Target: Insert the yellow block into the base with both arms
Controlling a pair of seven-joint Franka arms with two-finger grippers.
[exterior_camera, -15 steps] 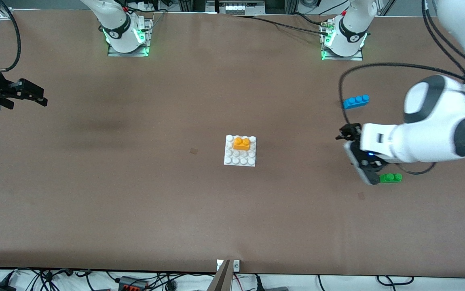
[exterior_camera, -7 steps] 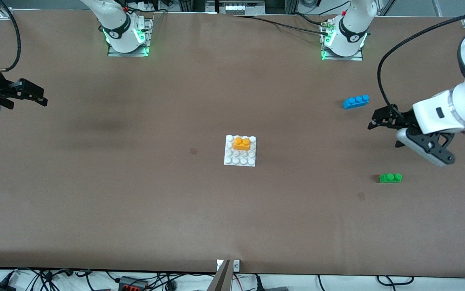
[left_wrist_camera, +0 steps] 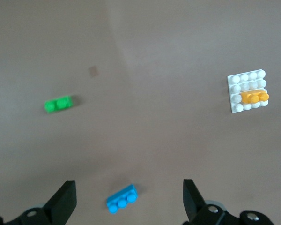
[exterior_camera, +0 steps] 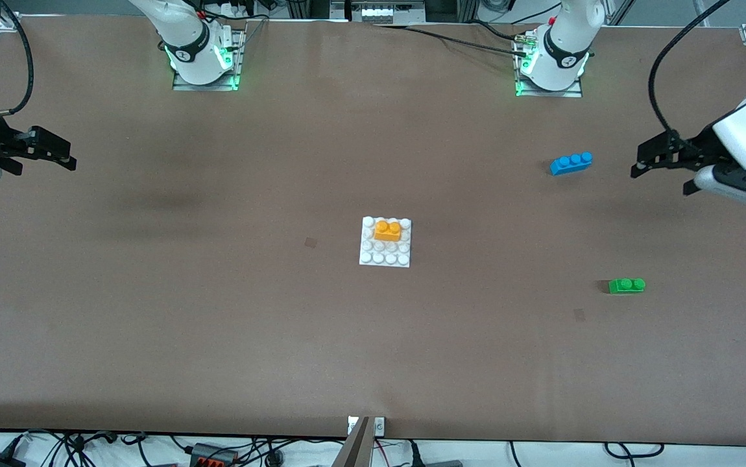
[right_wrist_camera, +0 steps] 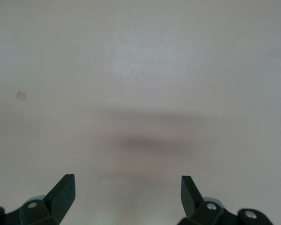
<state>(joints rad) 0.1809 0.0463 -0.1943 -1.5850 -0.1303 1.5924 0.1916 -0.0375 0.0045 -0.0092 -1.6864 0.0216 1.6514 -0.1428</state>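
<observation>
- Apparently the job is finished or nearly so. In the front view the yellow block (exterior_camera: pixel 387 231) sits on the base (exterior_camera: pixel 385 258), on the stud rows farthest from the front camera, level and square with the grid. Whether it is pressed fully home cannot be told from up here.
- Also in the front view, the left gripper (exterior_camera: pixel 661 163) hangs over bare table at the left arm's end, past the blue three-stud brick (exterior_camera: pixel 571 163). The right gripper (exterior_camera: pixel 48 152) waits over the right arm's end. Both are well apart from the base and carry nothing. The green two-stud brick (exterior_camera: pixel 626 285) lies nearer the front camera than the blue one.
- Next, the left wrist view adds what the front view hides: its fingers (left_wrist_camera: pixel 63 202) are spread wide with the blue brick showing between them, on the table far below. It takes in the base (left_wrist_camera: pixel 236 93), the yellow block (left_wrist_camera: pixel 254 97), the blue brick (left_wrist_camera: pixel 122 199) and the green brick (left_wrist_camera: pixel 57 104).
- Lastly, the right wrist view shows wide-spread fingers (right_wrist_camera: pixel 61 192) over bare table, empty, with no brick in sight.
</observation>
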